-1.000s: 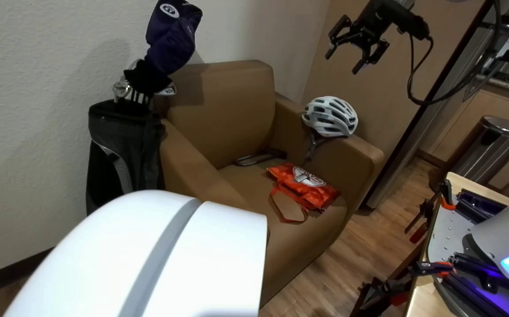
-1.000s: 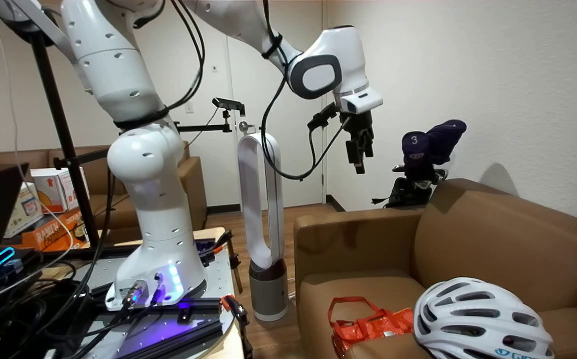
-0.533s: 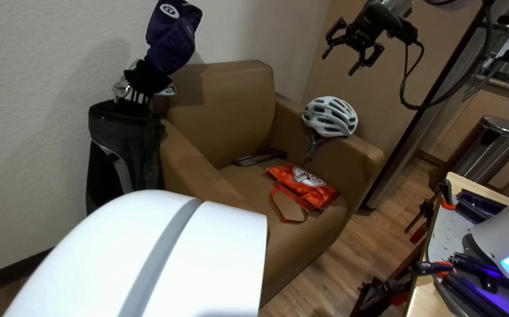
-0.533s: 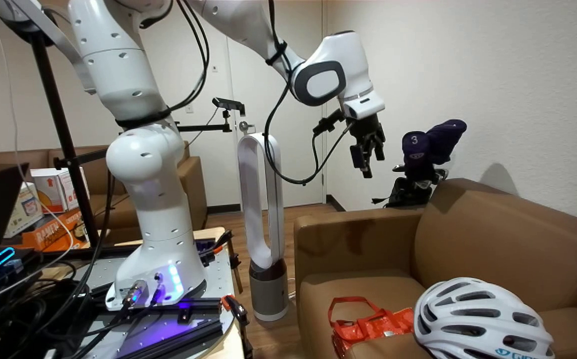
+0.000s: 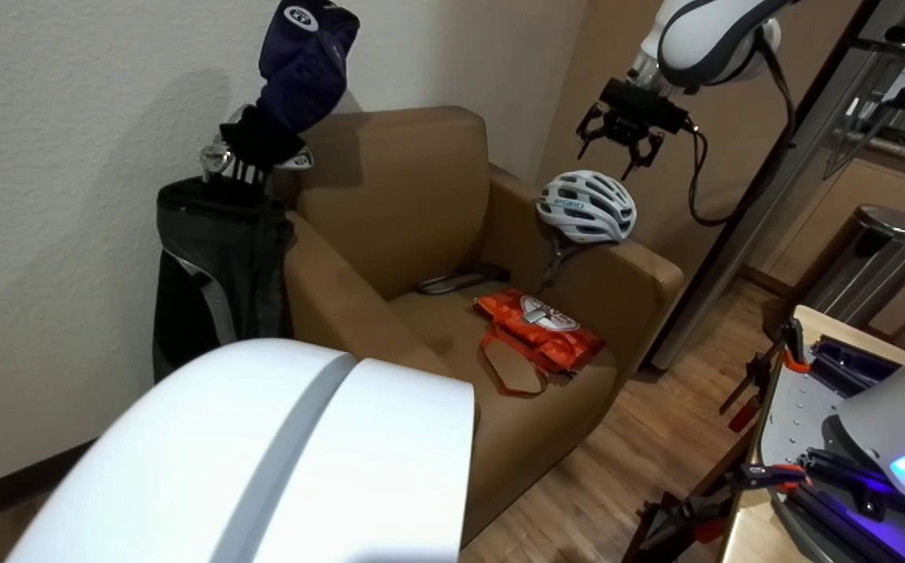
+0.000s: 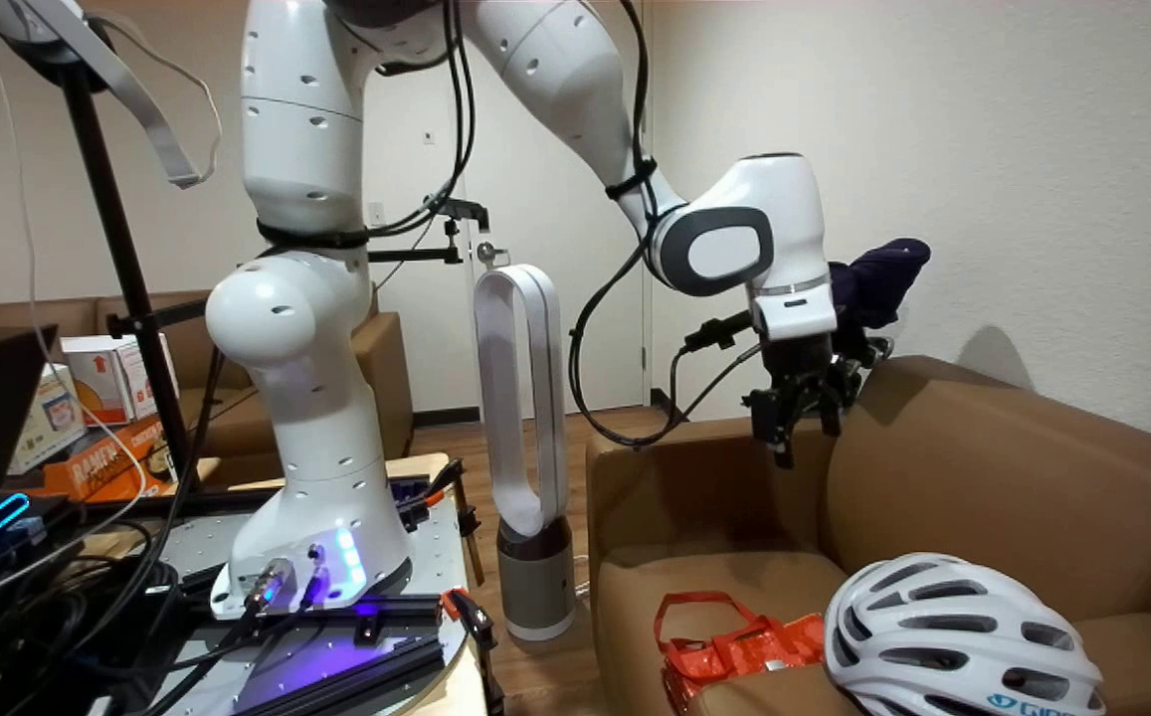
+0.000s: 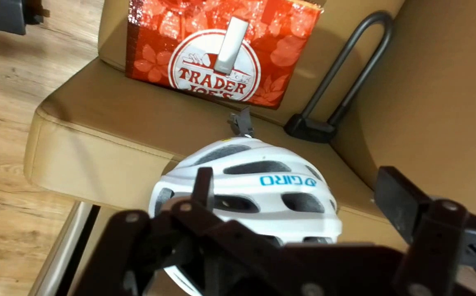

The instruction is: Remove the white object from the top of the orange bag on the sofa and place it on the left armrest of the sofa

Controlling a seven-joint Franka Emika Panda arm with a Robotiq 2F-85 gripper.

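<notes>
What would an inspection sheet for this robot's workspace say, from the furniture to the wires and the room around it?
Surface: tan-brown sofa with a padded seat.
Job's things: white object lying on the orange bag, which rests on the seat.
Clutter: white helmet up on one side of the sofa; dark U-shaped lock on the seat.
End effector: open, holding nothing, hanging in mid-air.
Cables: black cable looping loosely beside the end effector.
Surroundings: golf bag beside the sofa; tall fan on the floor; metal bin nearby.
</notes>
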